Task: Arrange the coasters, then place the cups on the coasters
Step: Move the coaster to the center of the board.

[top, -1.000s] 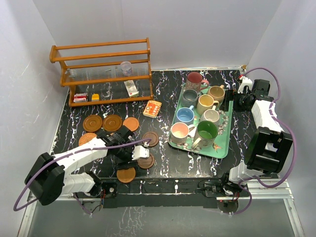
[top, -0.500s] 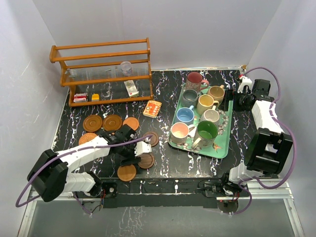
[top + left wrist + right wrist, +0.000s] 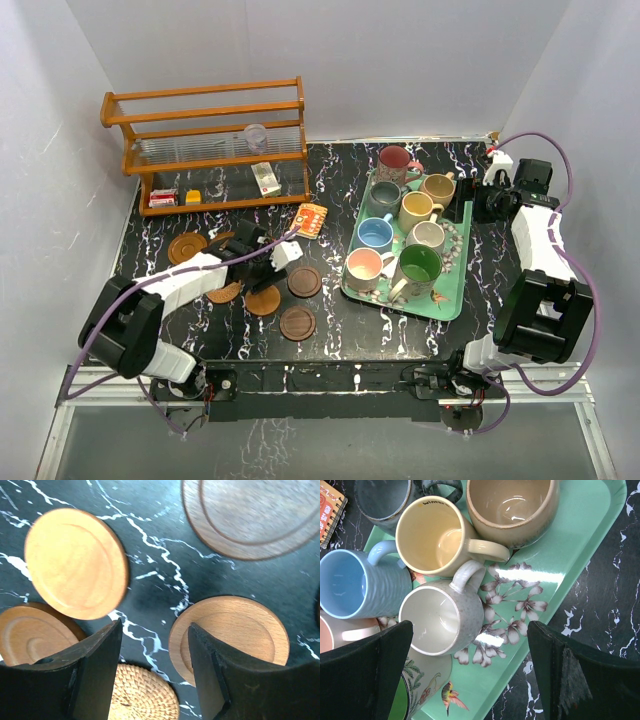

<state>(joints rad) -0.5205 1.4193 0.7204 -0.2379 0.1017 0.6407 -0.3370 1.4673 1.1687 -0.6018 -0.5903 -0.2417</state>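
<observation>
Loosely scattered coasters point(image 3: 263, 300) lie on the surface at nine o'clock of the green tray point(image 3: 452, 296), which holds all eight cups point(image 3: 415, 265). The left jaws hover half-open and empty over the coasters. The right jaws gape wide above the cups. Arranging looks unfinished, and no cup is placed yet.

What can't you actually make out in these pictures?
- Top view: the left arm covers some coasters, so no full count.
- Left wrist view: woven coaster cut by fingers and bottom edge.
- Right wrist view: green mug mostly behind a finger.
- Rack items: too small.
</observation>
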